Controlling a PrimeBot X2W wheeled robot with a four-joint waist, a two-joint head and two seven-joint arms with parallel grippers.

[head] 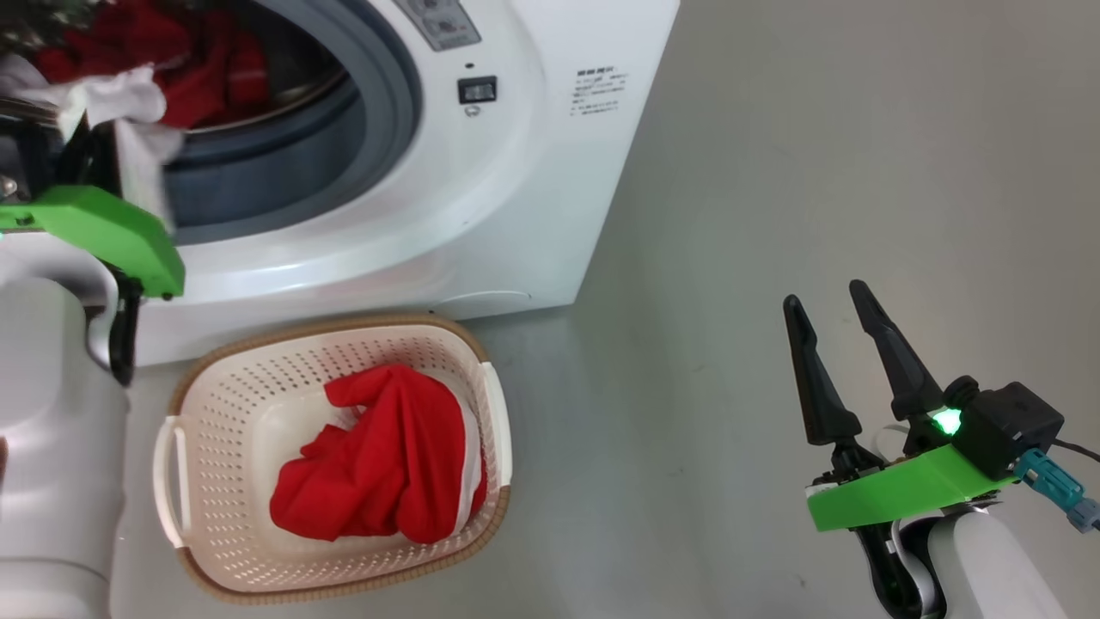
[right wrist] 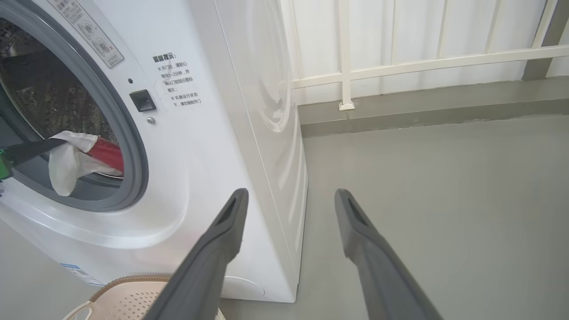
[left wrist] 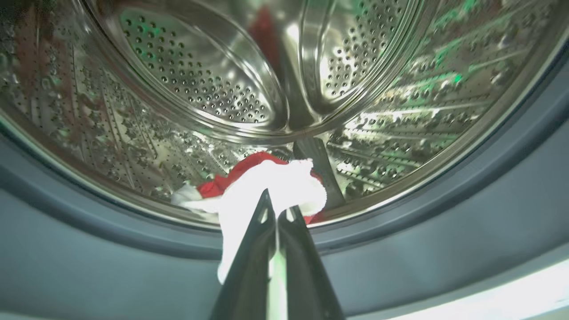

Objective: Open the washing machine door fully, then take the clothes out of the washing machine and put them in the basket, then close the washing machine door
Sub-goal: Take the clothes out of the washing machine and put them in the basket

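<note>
The washing machine (head: 516,172) stands with its round opening uncovered; the washing machine door is out of view. My left gripper (left wrist: 278,202) reaches over the grey gasket (left wrist: 400,249) into the steel drum and is shut on a white cloth (left wrist: 275,182) joined to red fabric. The rest of the drum looks empty. The basket (head: 215,404) sits on the floor below the opening with one red garment (head: 387,456) in it. Low at the right, my right gripper (head: 829,305) hangs open and holds nothing.
Bare grey floor (head: 816,172) spreads to the right of the machine. A white railing (right wrist: 400,62) and a low kerb run behind it. The basket's rim (right wrist: 129,284) lies far to the left of my right fingers.
</note>
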